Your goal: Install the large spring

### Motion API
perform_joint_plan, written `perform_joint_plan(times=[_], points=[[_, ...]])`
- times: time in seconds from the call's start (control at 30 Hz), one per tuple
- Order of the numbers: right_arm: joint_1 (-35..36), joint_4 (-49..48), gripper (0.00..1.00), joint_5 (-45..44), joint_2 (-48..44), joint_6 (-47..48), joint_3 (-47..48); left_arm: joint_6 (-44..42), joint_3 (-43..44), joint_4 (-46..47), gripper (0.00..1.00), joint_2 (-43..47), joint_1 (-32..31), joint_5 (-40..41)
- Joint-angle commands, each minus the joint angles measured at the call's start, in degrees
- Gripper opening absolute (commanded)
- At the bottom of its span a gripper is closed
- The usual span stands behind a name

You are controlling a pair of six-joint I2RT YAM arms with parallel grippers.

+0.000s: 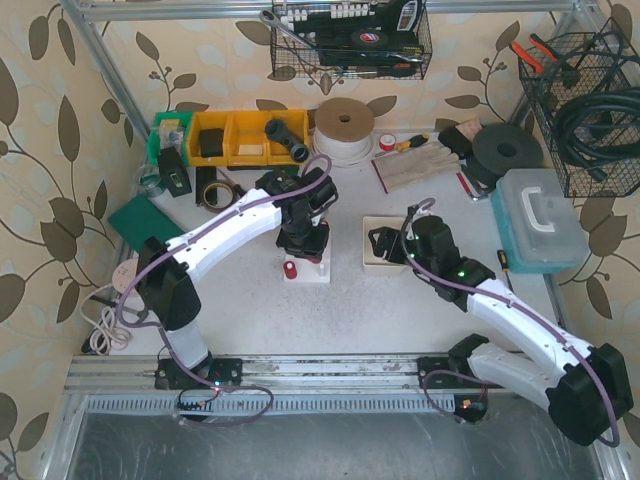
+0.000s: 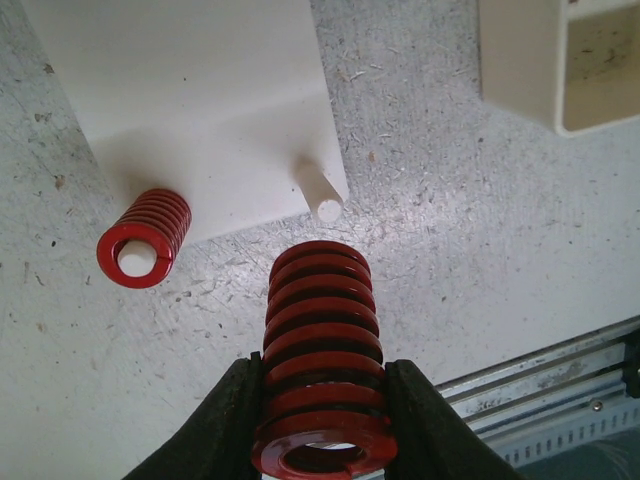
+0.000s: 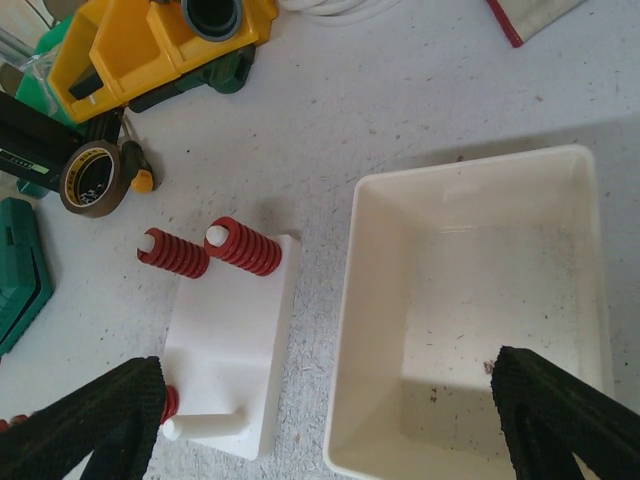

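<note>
The large spring is off the surface, pinched around its upper coils by the left fingers, and hangs just beside the bare peg on the white base.

Your main risk is the bottom coil landing on the peg's tip or edge instead of sliding over it. In the wrist view the spring's lower end is not centred on the peg, so a straight descent from here would likely catch it. Because the grip sits only on the top coils, the free end could swing or buckle sideways on contact, or the spring could squirt out of the pinch. The base does not appear to be held down, so a sideways push could shove it along the surface and disturb the small spring already seated on its own peg.

The spring's long axis runs in line with the fingers, its open lower end pointing down toward the surface, close to upright as far as I can judge.

The right fingers are spread wide and empty over the white bin, well apart from the base.
</note>
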State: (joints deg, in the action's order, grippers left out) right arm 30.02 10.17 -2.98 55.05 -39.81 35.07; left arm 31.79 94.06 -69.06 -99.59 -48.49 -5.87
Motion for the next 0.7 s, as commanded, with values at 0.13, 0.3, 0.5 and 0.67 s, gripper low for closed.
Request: perform_joint_plan(times=[0.13, 0.3, 0.5, 0.67], points=[[0.46, -2.57, 0.88, -2.07, 1.78, -0.97, -1.29, -0.31, 2.81, -1.22, 0.00, -3.23, -1.08, 0.69], [0.45, -2.82, 0.87, -2.50, 1.88, -1.22, -1.47, -0.61, 3.01, -1.39, 0.00, -4.65, -1.08, 0.94], [0.41, -2.89, 0.87, -2.64, 2.15, -1.42, -1.50, -0.78, 2.82, -0.91, 0.00, -5.61, -1.08, 0.60], [0.39, -2.96, 0.87, -2.79, 2.35, -1.50, -1.53, -1.11, 3.79, -0.98, 0.00, -6.85, -1.21, 0.37]])
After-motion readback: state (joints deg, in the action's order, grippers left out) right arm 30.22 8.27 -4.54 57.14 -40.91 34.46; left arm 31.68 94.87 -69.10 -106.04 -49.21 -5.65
